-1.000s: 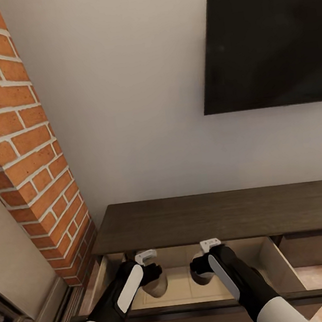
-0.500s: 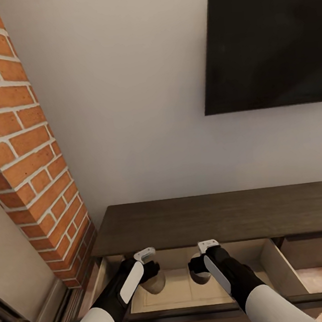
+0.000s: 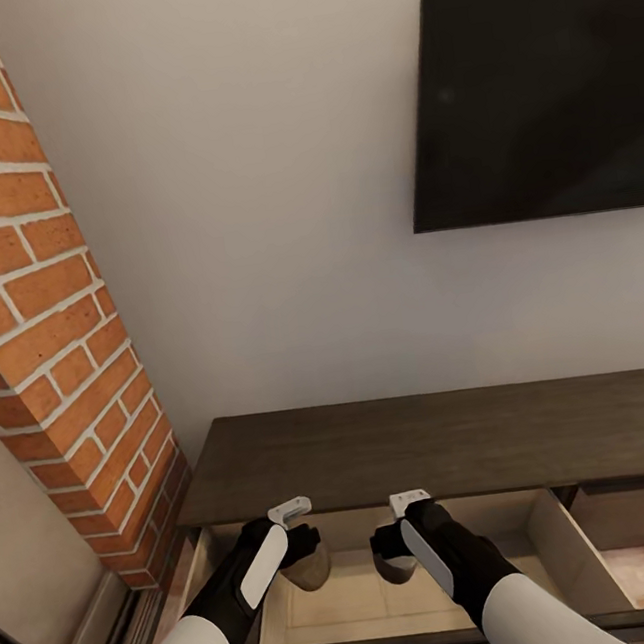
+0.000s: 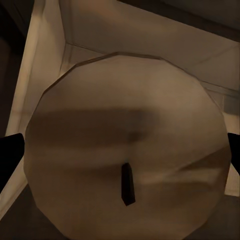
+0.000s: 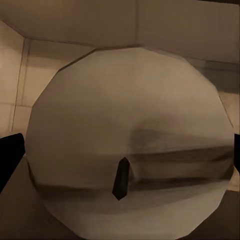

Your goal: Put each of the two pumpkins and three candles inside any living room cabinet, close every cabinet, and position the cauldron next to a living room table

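My left gripper [image 3: 305, 556] and right gripper [image 3: 393, 553] each clamp a tan candle, both hanging inside the pulled-out drawer [image 3: 550, 536] of the dark cabinet [image 3: 427, 440]. The left candle [image 4: 125, 150] sits between that gripper's dark fingers [image 4: 10, 155]; the right candle [image 5: 130, 145] is pinched the same way. Each wrist camera looks straight down on a flat round top with a short black wick near its middle, so I judge both stubs upright, long axis vertical, wick end facing up toward the wrist. From the head camera the two candles hang side by side over the drawer's pale floor, the left nearer the brick fireplace [image 3: 40, 326], the right under the wall television [image 3: 535, 84]. Whether either base touches the floor I cannot tell. I read this as the placing step for two of three candles. Next I would lower until the bases rest, release both grips, lift the arms clear of the drawer front, then push it shut.
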{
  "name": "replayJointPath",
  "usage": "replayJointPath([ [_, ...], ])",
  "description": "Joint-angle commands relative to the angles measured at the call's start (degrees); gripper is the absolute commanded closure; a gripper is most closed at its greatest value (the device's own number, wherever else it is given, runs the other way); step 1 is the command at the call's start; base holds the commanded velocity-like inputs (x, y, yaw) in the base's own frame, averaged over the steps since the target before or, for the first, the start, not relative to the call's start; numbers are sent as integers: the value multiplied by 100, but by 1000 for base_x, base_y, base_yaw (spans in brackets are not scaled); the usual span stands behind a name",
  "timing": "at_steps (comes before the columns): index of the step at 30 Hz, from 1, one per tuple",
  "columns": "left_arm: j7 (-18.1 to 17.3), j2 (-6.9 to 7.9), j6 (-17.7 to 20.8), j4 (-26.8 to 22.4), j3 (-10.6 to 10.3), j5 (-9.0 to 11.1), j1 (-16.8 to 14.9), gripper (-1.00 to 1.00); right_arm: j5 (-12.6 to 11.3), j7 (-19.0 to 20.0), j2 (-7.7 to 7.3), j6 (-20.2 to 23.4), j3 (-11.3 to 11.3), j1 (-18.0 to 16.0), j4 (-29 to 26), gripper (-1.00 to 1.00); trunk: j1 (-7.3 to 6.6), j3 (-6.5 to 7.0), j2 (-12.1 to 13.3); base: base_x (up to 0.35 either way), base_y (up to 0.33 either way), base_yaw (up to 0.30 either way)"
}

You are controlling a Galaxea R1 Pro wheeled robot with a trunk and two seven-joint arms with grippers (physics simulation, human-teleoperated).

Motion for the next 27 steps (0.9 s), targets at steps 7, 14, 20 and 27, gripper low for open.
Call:
replayJointPath([
  [7,-109,4,26,0,-36,54,-3,100,-64,-48,58,26,25,-4,7,100,-1,-48,-3,3,0,0],
  [14,-234,-6,37,343,-174,50,-55,100,-64,-49,81,10,21,-18,16,100,-1,-111,-3,0,0,0],
  [20,-242,-20,36,702,-193,45,-197,100,-63,-54,88,8,13,-74,18,100,-1,-167,-3,0,0,0],
  [27,-243,-60,-1,1046,-206,28,-346,100,-70,-56,90,1,8,-147,137,100,-1,-232,-3,0,0,0],
])
